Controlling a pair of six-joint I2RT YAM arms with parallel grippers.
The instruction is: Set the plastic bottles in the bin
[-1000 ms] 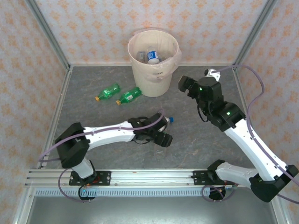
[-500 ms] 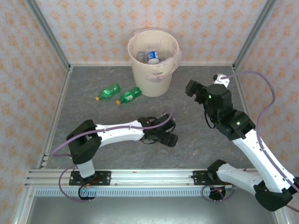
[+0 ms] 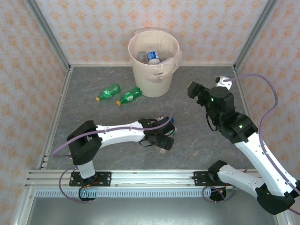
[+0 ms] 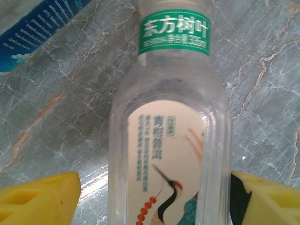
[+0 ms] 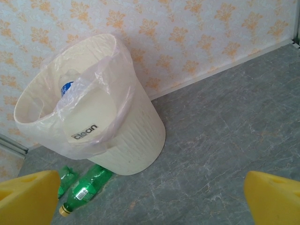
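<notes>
The clear bottle [image 4: 168, 140] lies mid-frame between the spread fingers [image 4: 37, 199] of the left gripper [image 4: 154, 190] (yellow, lower corners), with a gap on its left side.

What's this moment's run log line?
left end effector: open, straddling clear bottle | right end effector: open, empty | bin: blue-labelled bottle inside

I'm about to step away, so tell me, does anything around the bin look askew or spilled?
Nothing spilled. The bag sits crooked in the bin, sagging over one side of the rim. Two green bottles lie on their sides on the table beside it.
</notes>
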